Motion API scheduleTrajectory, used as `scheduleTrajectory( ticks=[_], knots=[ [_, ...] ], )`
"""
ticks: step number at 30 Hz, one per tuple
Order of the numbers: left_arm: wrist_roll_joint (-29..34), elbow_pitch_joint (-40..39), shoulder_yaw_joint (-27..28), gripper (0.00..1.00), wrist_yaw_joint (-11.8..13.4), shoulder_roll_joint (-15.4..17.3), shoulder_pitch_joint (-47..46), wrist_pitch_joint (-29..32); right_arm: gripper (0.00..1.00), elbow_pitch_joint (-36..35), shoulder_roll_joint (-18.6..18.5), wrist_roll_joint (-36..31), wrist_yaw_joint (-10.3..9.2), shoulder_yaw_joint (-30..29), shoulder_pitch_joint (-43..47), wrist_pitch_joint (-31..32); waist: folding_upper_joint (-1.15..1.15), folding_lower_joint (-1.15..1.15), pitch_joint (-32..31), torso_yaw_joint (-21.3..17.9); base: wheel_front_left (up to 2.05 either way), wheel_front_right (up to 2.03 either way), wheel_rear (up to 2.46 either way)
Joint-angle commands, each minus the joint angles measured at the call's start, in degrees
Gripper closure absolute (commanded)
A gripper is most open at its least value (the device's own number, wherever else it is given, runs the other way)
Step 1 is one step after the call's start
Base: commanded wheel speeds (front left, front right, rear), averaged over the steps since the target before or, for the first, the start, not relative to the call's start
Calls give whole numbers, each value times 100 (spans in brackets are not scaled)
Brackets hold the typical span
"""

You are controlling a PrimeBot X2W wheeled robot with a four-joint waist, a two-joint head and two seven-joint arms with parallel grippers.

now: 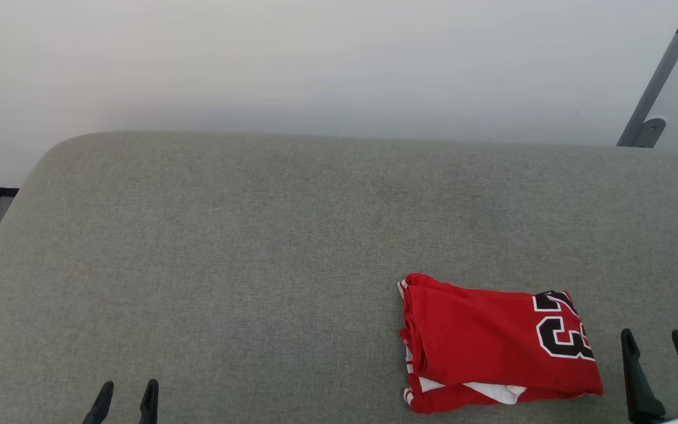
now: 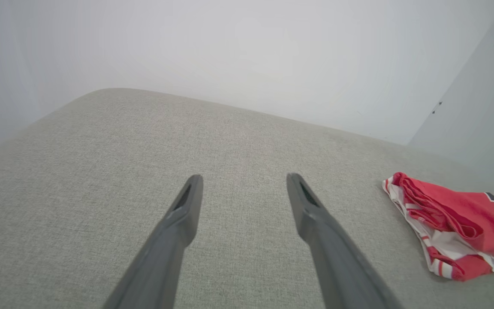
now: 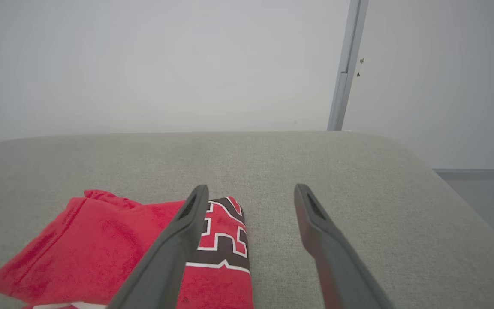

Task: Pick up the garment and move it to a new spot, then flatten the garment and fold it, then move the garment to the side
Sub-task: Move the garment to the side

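Sitting folded at 5 o'clock in the head view, the shirt (image 1: 495, 344) still waits to be picked up and moved, so the task is likely just starting. Both pincers are wide and empty: left gripper (image 1: 130, 383) at 7 o'clock, well apart; right gripper (image 1: 652, 334) just beside the shirt's 3 o'clock edge. Soft red knit in stacked layers with white trim showing, on a grey woven cushion (image 1: 256, 235) with rounded corners.

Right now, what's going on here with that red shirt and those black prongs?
A two-armed robot has a shirt-folding job. The red jersey lies folded into a compact bundle on the grey cushioned surface, toward the robot's right. Nothing is holding it: the right gripper hovers open just beside it, and the left gripper is open well off to the other side.
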Motion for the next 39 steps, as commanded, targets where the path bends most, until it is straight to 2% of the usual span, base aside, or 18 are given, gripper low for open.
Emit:
scheduleTrajectory(
  ticks=[1,4,11,19,25,31,34,35,39],
  knots=[
    [6,-29,6,0,15,26,-76,-27,0,31,-46,-53,-3,-8,-116,197,0,0,26,7,0,0,0],
    [-2,-39,-5,0,15,21,-151,-27,0,101,-159,-76,-3,-83,-261,777,0,0,116,30,0,0,0],
    [-147,0,-142,0,15,80,-580,-27,0,44,-713,7,-3,47,-839,3021,0,0,744,68,0,0,0],
    [-352,43,-464,0,15,119,-1325,-27,0,-254,-992,325,-3,91,-1598,5079,0,0,1382,344,0,0,0],
    [-451,88,-692,0,15,148,-1656,-27,0,-115,-1035,469,-3,82,-1741,5733,0,0,1632,508,0,0,0],
    [-553,175,-888,0,15,250,-1965,-27,0,131,-861,403,-3,44,-1791,6020,0,0,1934,618,0,0,0],
    [-582,238,-931,0,15,323,-2066,-27,81,235,-706,382,-2,65,-1810,6068,0,0,2003,578,0,0,0],
    [-588,250,-927,0,15,352,-2094,-27,100,265,-671,368,-3,64,-1812,6055,0,0,2010,545,0,0,0],
    [-558,285,-887,0,15,478,-2140,-27,100,223,-624,342,-16,-110,-1882,5747,0,0,1992,348,0,0,0]
  ],
)
